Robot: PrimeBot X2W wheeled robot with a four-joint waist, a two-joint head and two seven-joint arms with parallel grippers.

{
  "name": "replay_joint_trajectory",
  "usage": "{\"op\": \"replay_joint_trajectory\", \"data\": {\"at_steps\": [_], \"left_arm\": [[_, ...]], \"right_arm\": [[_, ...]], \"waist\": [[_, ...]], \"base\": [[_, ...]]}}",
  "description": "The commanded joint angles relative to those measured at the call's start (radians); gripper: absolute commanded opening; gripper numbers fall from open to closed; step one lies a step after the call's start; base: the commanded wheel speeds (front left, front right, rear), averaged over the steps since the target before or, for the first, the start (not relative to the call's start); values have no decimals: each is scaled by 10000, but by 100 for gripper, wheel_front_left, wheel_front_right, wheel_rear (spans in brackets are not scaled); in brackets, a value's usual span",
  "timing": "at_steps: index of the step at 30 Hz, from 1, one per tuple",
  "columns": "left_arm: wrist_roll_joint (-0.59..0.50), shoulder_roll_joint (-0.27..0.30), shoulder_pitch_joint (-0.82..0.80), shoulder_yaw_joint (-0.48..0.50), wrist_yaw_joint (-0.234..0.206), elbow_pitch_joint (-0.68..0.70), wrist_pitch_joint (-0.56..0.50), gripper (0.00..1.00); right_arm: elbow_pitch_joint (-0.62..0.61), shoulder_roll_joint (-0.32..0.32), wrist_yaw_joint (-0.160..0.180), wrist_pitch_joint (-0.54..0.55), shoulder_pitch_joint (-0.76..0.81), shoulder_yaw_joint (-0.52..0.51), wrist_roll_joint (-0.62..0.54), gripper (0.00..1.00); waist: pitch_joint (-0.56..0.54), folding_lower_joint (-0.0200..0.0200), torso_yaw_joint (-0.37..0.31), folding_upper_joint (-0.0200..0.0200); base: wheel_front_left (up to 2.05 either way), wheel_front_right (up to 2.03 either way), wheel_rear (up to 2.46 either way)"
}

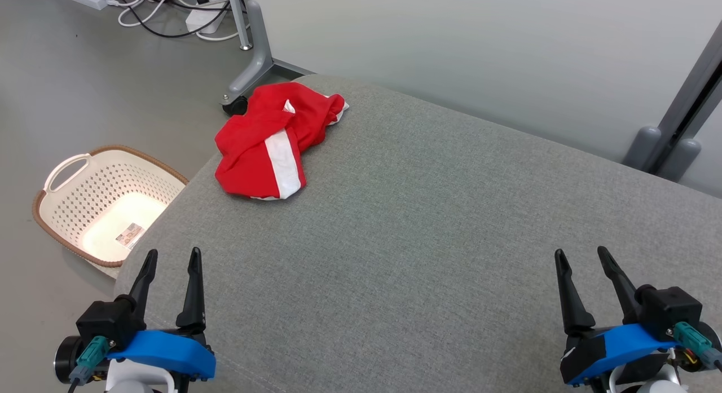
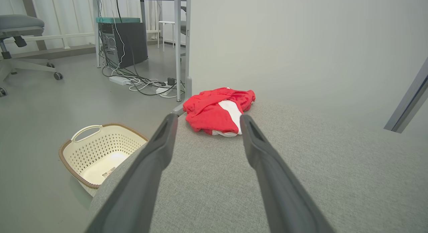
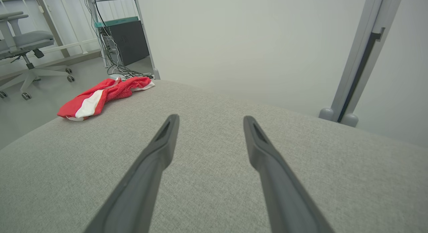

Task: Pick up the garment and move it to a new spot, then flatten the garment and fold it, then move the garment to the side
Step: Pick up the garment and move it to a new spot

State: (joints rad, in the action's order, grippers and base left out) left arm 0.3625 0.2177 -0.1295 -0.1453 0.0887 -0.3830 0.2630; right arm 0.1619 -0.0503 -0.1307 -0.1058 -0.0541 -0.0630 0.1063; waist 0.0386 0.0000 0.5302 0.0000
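A crumpled red garment [image 1: 271, 139] with a white stripe lies near the far left corner of the grey fabric surface [image 1: 423, 224]. Straight ahead of my left gripper [image 2: 207, 121], the garment [image 2: 217, 111] rests well beyond the fingertips. From the right wrist, the garment [image 3: 100, 96] appears far off to the left. My left gripper [image 1: 174, 259] hovers open at the near left edge, nothing between its fingers. My right gripper [image 1: 581, 256] stands open at the near right, also with nothing in it; its fingers [image 3: 164, 136] point across bare fabric.
A cream perforated laundry basket [image 1: 101, 204] sits on the floor left of the surface. Cables and power strips [image 1: 169, 9] lie on the floor beyond, beside a grey wheeled frame leg [image 1: 251, 60]. A pale wall panel stands behind, with a grey post [image 1: 682, 105] at right.
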Motion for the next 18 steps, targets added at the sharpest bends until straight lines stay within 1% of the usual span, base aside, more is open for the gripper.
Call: {"op": "replay_joint_trajectory", "data": {"at_steps": [1, 5, 9, 13, 18], "left_arm": [[67, 8, 16, 23, 1, 35, 21, 100], [81, -53, -69, 60, 11, 23, 23, 100], [242, 42, -466, 214, 14, -19, -37, 100], [481, 368, -1276, 514, 26, -82, -343, 100], [1072, 906, -2672, 1036, 82, -870, -1296, 100]], "right_arm": [[17, -4, -1, -20, -66, 24, -10, 100], [-22, -4, -1, 33, 16, 47, -30, 100], [-117, -7, -1, 85, -58, 101, -87, 100], [-356, -19, -1, 220, -232, 275, -252, 100], [-616, -52, -1, 428, -428, 679, -312, 100]], "waist": [[3, 0, -4, 0], [65, 0, -75, 0], [235, 0, -241, 0], [592, 0, -535, 0], [1201, 0, -1140, 0]], "base": [[0, 0, 0], [0, 0, 0], [0, 0, 0], [0, 0, 0], [0, 0, 0]]}}
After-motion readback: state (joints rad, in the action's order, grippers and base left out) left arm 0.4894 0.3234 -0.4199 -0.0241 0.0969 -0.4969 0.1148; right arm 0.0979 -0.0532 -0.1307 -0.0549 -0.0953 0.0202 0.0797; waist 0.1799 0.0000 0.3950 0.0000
